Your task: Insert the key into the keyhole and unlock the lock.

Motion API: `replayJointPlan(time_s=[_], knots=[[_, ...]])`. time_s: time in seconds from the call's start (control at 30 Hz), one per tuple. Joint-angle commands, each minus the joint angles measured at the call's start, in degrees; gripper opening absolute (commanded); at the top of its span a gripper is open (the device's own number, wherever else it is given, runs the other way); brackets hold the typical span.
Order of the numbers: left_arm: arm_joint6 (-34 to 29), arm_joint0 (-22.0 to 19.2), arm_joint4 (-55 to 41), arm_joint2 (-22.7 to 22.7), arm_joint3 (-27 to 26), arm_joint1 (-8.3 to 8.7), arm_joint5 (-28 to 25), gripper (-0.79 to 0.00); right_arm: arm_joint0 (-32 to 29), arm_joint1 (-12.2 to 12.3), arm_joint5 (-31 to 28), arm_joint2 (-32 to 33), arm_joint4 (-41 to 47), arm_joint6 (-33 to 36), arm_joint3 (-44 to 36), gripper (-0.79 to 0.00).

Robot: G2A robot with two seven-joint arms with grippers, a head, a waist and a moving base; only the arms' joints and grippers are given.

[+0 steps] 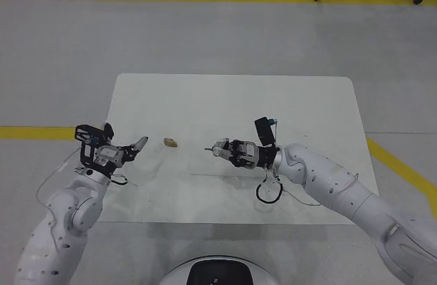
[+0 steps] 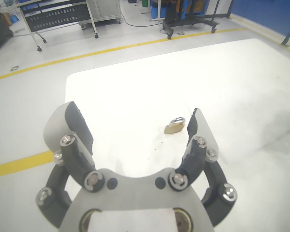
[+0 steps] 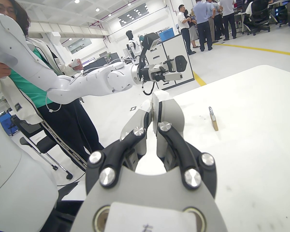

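Between the shut jaws of the right gripper (image 3: 152, 107) sits the key (image 1: 208, 149), its tip projecting toward the padlock (image 1: 171, 142). The left gripper (image 2: 133, 108) has its jaws spread wide and holds nothing. The padlock lies on the desk (image 1: 304, 100) between the two grippers, touching neither and somewhat nearer the left. From above, its long axis runs roughly along the line joining them. We cannot make out which end carries the keyhole. Our judgement is that the left jaws should pin the body before the key goes in.
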Motion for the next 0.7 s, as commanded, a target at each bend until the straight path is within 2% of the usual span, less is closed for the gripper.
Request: replayJointPlan(time_s=[0.0,0.33,0.47,0.67], knots=[[-0.1,-2.5,3.8,1.5,2.5,-0.09,-0.1,0.000,0.0,0.0,0.0,0.0,0.0,0.0,0.0,-0.785],[-5.2,-9.9,11.6,7.4,9.1,-0.61,-2.6,0.000,0.0,0.0,0.0,0.0,0.0,0.0,0.0,-0.785],[-6.2,-11.9,13.8,10.1,11.1,-1.05,-2.3,-0.068,0.0,0.0,0.0,0.0,0.0,0.0,0.0,-0.785],[-6.9,-12.9,15.6,12.8,13.1,-1.48,-3.4,-0.099,0.0,0.0,0.0,0.0,0.0,0.0,0.0,-0.785]])
